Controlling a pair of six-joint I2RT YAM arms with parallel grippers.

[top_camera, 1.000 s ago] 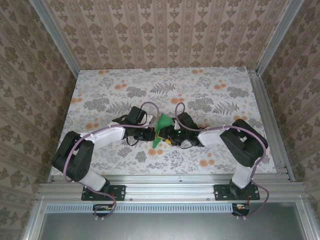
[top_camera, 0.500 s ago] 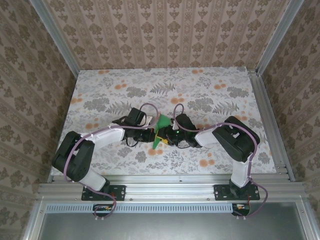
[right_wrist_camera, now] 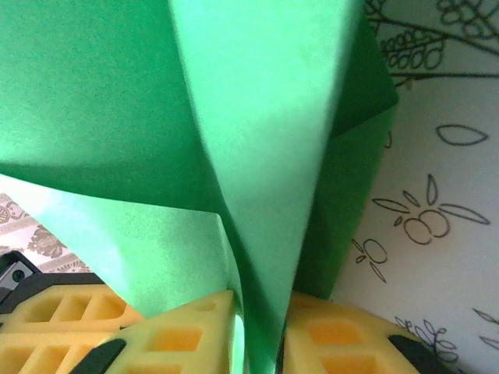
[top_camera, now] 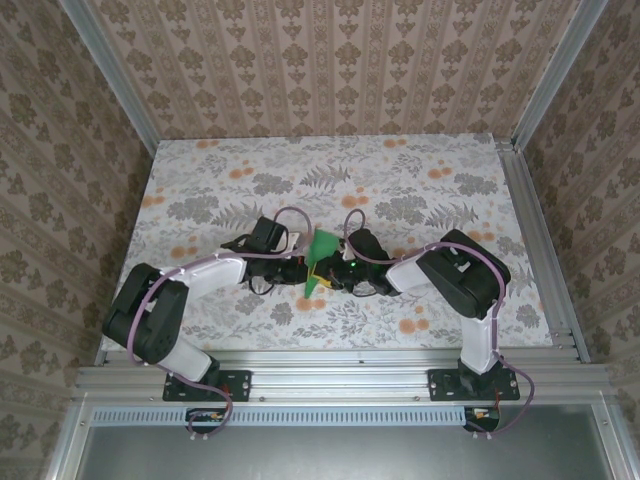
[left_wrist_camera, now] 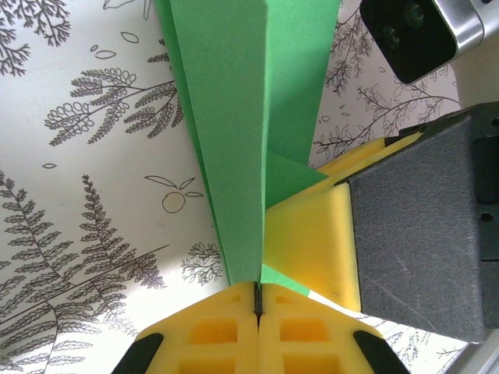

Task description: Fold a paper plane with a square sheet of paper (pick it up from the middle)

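The part-folded green sheet of paper [top_camera: 324, 243] is held over the middle of the table [top_camera: 430, 170], pinched tight in the left gripper [left_wrist_camera: 257, 296] and nipped on the same fold by the right gripper [right_wrist_camera: 261, 343], so opposing pulls could tear it or skew the crease.

Folded bright green paper sheet [top_camera: 322, 246] up off floral-print desk [top_camera: 420, 180], btwn L gripper [top_camera: 305, 268] & R gripper [top_camera: 331, 272].
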